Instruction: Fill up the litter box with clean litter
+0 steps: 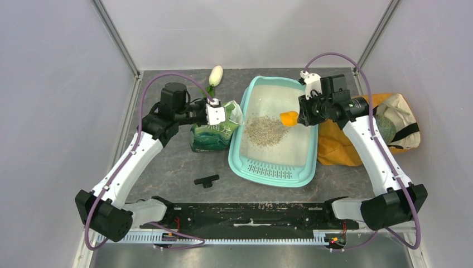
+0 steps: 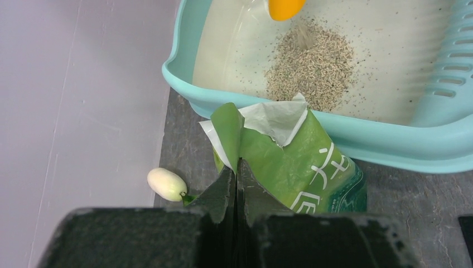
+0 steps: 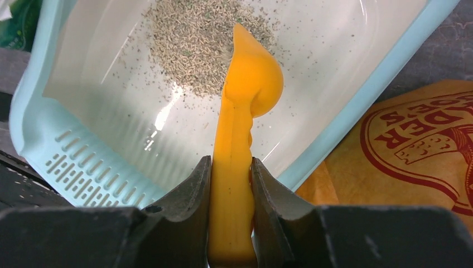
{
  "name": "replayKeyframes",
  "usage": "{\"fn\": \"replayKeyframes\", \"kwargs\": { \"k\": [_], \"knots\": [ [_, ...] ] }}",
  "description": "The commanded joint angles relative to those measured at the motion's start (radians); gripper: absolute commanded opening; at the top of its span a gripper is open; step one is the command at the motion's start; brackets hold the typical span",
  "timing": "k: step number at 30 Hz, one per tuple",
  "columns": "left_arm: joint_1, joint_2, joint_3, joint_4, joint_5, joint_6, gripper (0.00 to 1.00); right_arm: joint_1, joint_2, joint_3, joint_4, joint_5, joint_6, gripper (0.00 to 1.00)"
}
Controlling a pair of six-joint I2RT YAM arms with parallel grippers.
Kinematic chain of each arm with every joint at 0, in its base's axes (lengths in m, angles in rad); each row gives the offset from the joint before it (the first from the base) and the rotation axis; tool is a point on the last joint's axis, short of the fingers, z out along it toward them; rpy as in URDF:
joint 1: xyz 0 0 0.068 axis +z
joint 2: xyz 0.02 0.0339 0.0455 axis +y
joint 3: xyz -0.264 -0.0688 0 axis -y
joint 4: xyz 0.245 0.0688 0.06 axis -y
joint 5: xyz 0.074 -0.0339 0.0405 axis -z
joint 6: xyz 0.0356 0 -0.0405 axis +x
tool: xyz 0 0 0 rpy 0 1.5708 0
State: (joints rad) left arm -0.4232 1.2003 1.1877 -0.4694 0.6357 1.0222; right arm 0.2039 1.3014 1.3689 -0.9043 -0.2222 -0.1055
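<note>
Grey mottled desk (image 1: 178, 162) fills the space between pale walls, with both arm bases at its near edge and a small black T-shaped piece (image 1: 206, 180) just beyond them. Further in, the litter box (image 1: 245, 162) lies with its grille end nearest, and the litter (image 1: 265, 131) forms a loose pile mid-basin. The left arm reaches forward, bent at the elbow. The left gripper (image 2: 235, 167) is pinched tight on the torn top of a green pouch (image 2: 295, 167) whose white characters are cut off and unreadable. The right gripper (image 3: 230, 167), reaching in sideways, clamps the handle of an orange scoop (image 3: 251, 84) over the basin. Beside it, an orange cloth bag (image 3: 390, 145) shows a red emblem, with only "DER" legible. Farthest, a white oval thing (image 1: 216, 75) lies alone.
</note>
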Motion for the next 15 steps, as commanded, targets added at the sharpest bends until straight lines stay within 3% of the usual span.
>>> {"fn": "replayKeyframes", "kwargs": {
  "k": [1,4,11,15],
  "knots": [
    [-0.006,-0.048,-0.006,0.052,-0.027,-0.029,0.02,0.021,-0.012,0.054,-0.017,0.078,-0.091,0.00],
    [-0.006,-0.054,-0.006,0.039,-0.048,-0.041,0.02,0.022,-0.016,0.070,-0.025,0.040,-0.078,0.00],
    [-0.006,-0.082,-0.007,-0.003,-0.072,-0.048,0.39,0.021,-0.007,0.140,-0.039,-0.108,-0.021,0.00],
    [-0.006,-0.083,-0.009,-0.020,-0.113,-0.039,0.43,0.021,-0.005,0.173,-0.026,-0.198,0.015,0.00]
  ]
}}
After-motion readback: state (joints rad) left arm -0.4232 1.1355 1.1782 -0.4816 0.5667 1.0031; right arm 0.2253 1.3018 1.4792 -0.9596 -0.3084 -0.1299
